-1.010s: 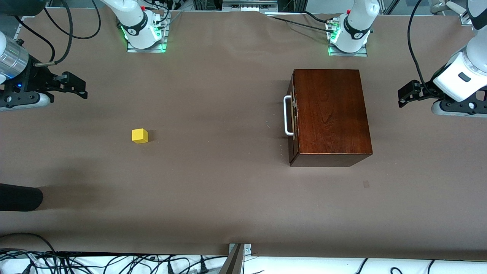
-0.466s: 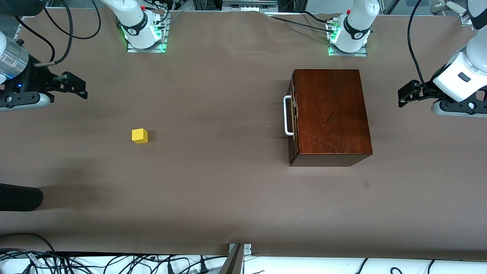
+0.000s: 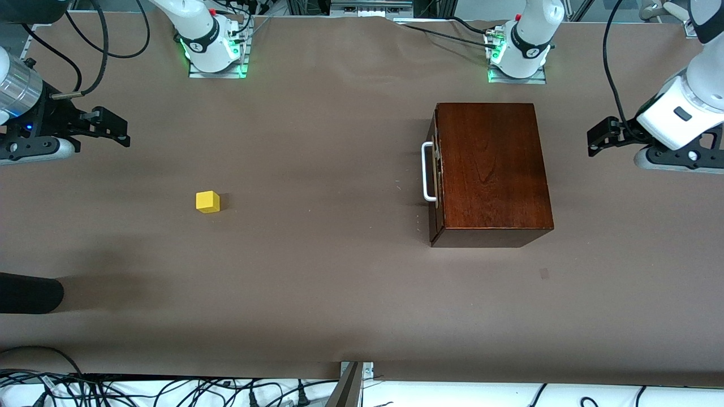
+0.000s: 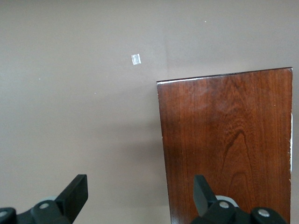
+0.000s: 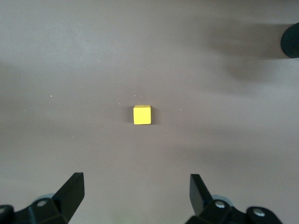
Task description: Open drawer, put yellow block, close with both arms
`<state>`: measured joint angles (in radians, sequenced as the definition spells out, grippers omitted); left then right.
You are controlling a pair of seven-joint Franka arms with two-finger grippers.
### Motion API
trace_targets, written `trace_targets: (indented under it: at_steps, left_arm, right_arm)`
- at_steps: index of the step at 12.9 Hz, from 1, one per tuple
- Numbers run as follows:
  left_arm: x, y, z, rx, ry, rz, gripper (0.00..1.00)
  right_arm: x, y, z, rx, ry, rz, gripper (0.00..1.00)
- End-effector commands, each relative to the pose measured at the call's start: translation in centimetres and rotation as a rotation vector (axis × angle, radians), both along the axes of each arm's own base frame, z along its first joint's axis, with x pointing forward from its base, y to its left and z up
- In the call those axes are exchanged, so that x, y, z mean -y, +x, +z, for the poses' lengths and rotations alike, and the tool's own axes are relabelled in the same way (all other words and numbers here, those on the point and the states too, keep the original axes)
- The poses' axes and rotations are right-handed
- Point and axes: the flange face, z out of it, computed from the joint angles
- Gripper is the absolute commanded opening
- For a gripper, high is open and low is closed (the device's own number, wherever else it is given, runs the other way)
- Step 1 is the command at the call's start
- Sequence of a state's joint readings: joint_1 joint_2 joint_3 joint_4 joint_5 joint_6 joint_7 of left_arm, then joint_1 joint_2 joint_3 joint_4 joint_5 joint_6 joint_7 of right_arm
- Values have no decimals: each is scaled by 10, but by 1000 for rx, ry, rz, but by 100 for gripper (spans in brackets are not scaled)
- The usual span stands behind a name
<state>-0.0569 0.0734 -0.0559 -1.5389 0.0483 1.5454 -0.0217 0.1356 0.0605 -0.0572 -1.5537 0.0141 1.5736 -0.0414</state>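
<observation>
The dark reddish-brown wooden box (image 3: 492, 169) stands toward the left arm's end of the table. Its drawer (image 3: 436, 169) is shut, and the white bar handle (image 3: 428, 172) faces the right arm's end. The yellow block (image 3: 207, 202) lies on the table toward the right arm's end. My left gripper (image 3: 599, 137) is open and empty, over the table beside the box's back. In the left wrist view the gripper (image 4: 140, 196) straddles the edge of the box (image 4: 224, 140). My right gripper (image 3: 116, 129) is open and empty over the table's end. In the right wrist view the gripper (image 5: 135, 191) points at the block (image 5: 142, 115).
A black cylinder (image 3: 28, 293) juts in from the right arm's end of the table, nearer the front camera than the block; it also shows in the right wrist view (image 5: 292, 41). A small pale mark (image 3: 544, 273) lies on the brown table cover (image 3: 317, 271).
My left gripper has shifted slightly toward the box and the robots' bases. The right arm, the block and the box have not moved.
</observation>
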Motion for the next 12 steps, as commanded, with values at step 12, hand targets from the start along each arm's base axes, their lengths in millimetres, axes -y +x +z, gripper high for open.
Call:
trace_targets:
  at_steps: [12]
  left_arm:
    - [204, -35, -41, -118, -75, 49, 100]
  right_arm:
    - [2, 1, 3, -6, -9, -3, 100]
